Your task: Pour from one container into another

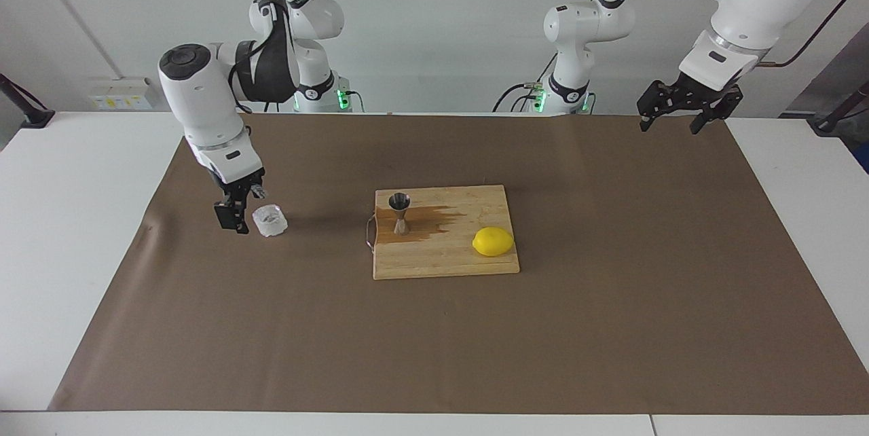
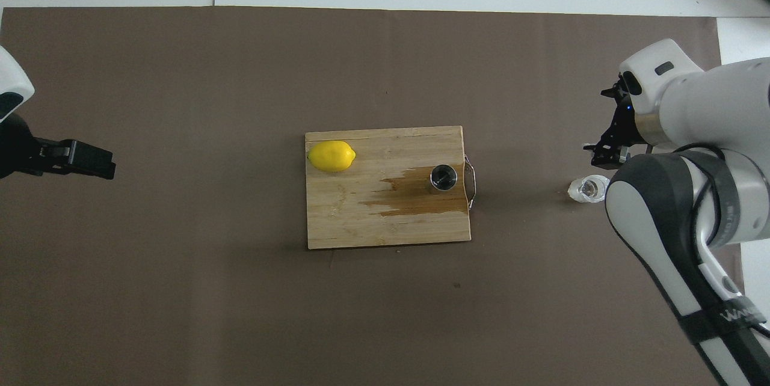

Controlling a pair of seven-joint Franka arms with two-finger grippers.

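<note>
The clear faceted glass cup (image 1: 270,221) (image 2: 588,189) stands upright on the brown mat, toward the right arm's end of the table. My right gripper (image 1: 239,209) (image 2: 605,155) hangs open just above and beside the cup, holding nothing. The steel hourglass jigger (image 1: 399,212) (image 2: 444,178) stands upright on the wooden cutting board (image 1: 441,263) (image 2: 385,235), near its handle end, beside a dark wet stain. My left gripper (image 1: 676,117) (image 2: 96,160) waits open in the air over the mat's edge at the left arm's end.
A yellow lemon (image 1: 493,241) (image 2: 331,156) lies on the board's corner toward the left arm's end. The board has a metal handle (image 1: 369,231) facing the cup. A brown mat (image 1: 611,320) covers most of the white table.
</note>
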